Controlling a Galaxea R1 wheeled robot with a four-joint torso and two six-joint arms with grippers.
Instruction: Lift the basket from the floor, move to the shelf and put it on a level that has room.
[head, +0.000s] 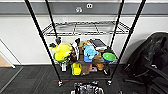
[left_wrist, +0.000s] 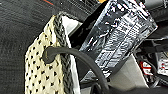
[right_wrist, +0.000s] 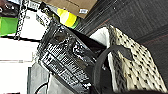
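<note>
The basket (head: 86, 89) sits at the near edge of the head view, just in front of the shelf (head: 41, 35). Its beige woven wall (left_wrist: 42, 75) with a grey rim shows large in the left wrist view, and a shiny black packet (left_wrist: 117, 40) stands in it. The right wrist view looks at the other woven side (right_wrist: 135, 67). A dark curved handle (left_wrist: 75, 55) arches over each side. I cannot tell whether the basket rests on the floor (head: 32, 77) or hangs above it. The bare wire level (head: 85, 28) lies above the toy tier. How my grippers stand on the basket is unclear.
The middle tier is crowded with a yellow plush toy (head: 61, 51), a blue toy (head: 89, 53) and a green bowl (head: 109, 57). A black office chair (head: 152, 62) stands close on the right. A white wall runs behind the rack, and a tan wooden door stands at far left.
</note>
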